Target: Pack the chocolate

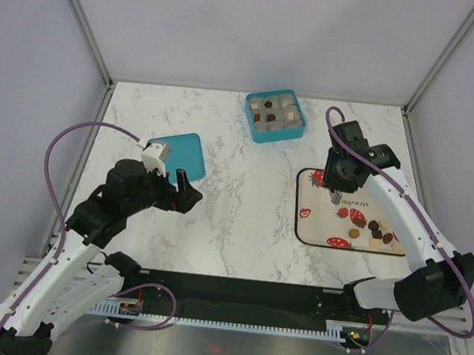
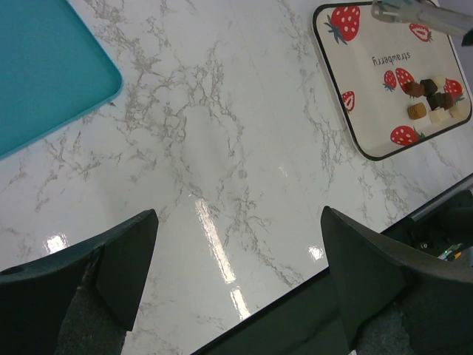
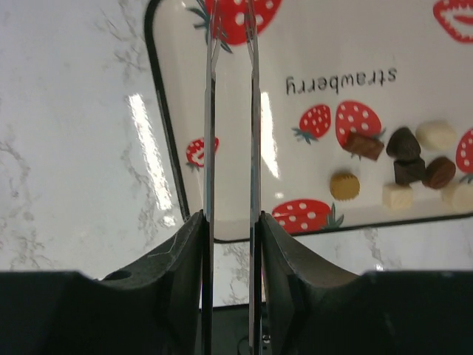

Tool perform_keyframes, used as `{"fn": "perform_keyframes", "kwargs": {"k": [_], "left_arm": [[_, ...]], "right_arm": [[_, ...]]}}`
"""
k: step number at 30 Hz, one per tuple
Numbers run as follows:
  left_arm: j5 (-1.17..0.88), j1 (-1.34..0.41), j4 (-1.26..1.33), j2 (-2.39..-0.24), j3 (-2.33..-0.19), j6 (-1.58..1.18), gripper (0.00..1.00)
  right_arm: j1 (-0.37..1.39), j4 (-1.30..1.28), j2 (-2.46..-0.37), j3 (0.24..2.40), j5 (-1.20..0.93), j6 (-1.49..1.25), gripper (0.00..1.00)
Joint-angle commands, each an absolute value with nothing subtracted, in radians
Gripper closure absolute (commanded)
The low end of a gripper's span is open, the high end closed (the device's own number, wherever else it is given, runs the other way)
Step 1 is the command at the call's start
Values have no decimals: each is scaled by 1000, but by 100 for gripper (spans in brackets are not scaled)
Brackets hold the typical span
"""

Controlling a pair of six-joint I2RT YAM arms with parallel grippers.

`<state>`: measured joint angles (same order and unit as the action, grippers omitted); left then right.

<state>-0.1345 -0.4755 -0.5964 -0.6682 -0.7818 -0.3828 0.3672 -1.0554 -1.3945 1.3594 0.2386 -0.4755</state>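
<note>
Now the right arm reaches over the tray's [image 1: 315, 225] far-left corner, right gripper [image 1: 335, 198] pointing down, blades barely parted, empty; left gripper [image 2: 240, 220] hovers high, spread wide, toward the table's [image 1: 242, 212] left edge

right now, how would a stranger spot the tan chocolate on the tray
Find the white strawberry-print tray on the right of the marble table. A small cluster of chocolates lies in its near right corner. The tan chocolate is the round one standing apart on the cluster's left, unlike the dark and whitish pieces.
</note>
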Motion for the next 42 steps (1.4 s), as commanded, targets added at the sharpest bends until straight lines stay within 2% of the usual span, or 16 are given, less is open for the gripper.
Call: {"fn": "perform_keyframes", "kwargs": {"k": [1, 5, 11, 19, 42], "left_arm": [[-149, -476, -577, -653, -785, -350, 1], [-153, -476, -574, -637, -785, -350, 1], [-176, -476, -571, -638, -785, -347, 1], [-189, -476, -564, -620, -784, -347, 1], [-190, -476, -560, -606, -784, -347, 1]], "right_arm": [[350, -1144, -1275, 1281, 288, -566, 58], [324, -1209, -1168, 1200, 347, -612, 57], [264, -1252, -1077, 1109, 293, -669, 57], [230, -1351, -1032, 1112, 292, -676, 56], [230, -1407, -976, 1014, 242, -704, 52]]}}
